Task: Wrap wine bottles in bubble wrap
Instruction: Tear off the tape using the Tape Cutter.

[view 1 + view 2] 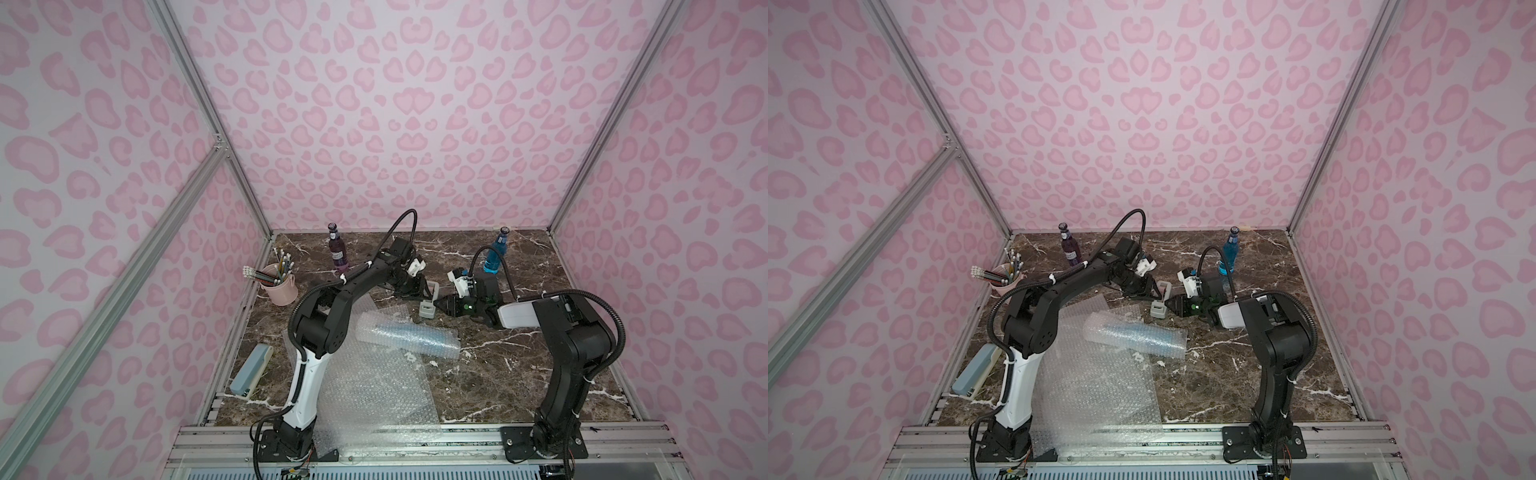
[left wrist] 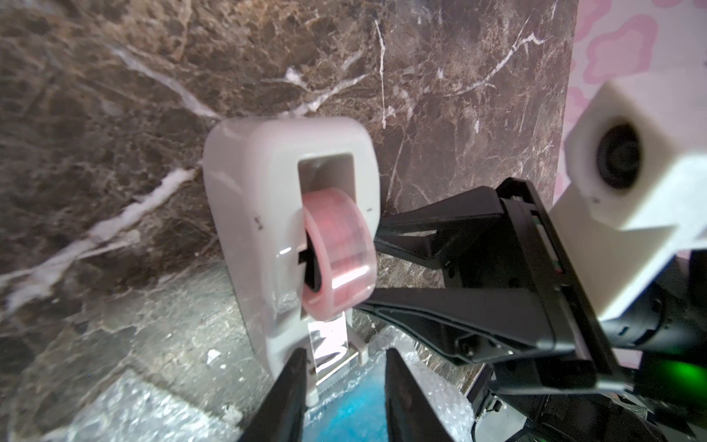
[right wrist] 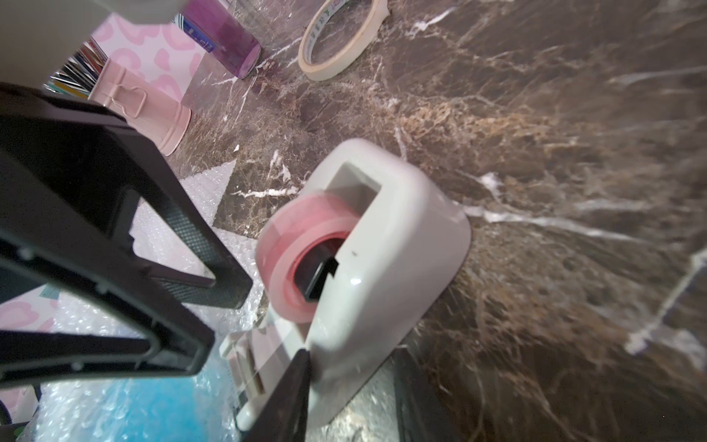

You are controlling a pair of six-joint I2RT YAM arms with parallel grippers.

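A blue wine bottle rolled in bubble wrap (image 1: pixel 407 337) lies mid-table. A purple bottle (image 1: pixel 337 249) and a bare blue bottle (image 1: pixel 494 254) stand at the back. More flat bubble wrap (image 1: pixel 374 399) lies near the front. Both grippers meet at a white tape dispenser (image 1: pixel 427 308) holding a pink roll (image 2: pixel 340 260). My left gripper (image 2: pixel 346 398) is open, its fingers either side of the clear tape end (image 2: pixel 329 340) at the cutter. My right gripper (image 3: pixel 352 394) straddles the dispenser (image 3: pixel 386 245); one finger touches it and a gap shows at the other.
A pink cup of pencils (image 1: pixel 279 284) stands at the back left, and a blue-grey case (image 1: pixel 249 372) lies along the left edge. In the right wrist view a pale masking tape roll (image 3: pixel 340 42) lies beyond the dispenser, near the purple bottle. Patterned walls close in three sides.
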